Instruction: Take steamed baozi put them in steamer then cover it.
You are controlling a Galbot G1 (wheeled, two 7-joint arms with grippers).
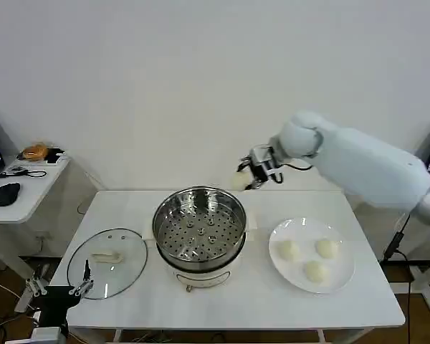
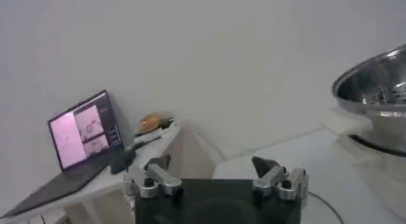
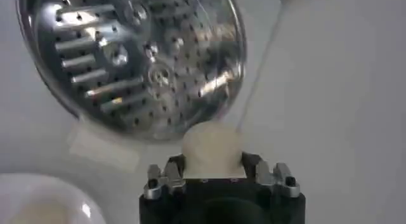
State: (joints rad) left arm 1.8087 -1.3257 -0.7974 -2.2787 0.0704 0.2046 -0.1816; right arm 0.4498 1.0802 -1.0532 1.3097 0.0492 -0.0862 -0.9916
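Right claw (image 1: 249,174) pinching one baozi (image 1: 239,179), raised behind the steamer (image 1: 199,231).
Three baozi (image 1: 314,270) lie on the plate (image 1: 279,265), table right; left claw (image 1: 84,285) spread, low beside the glass lid (image 1: 107,262).

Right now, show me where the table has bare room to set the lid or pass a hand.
Bare strips: the front edge of the table below the steamer, and the back edge behind the plate. The steamer tray itself is empty. Crowded: the lid to the left lies close to the steamer; the right gripper holds a baozi above its rim.
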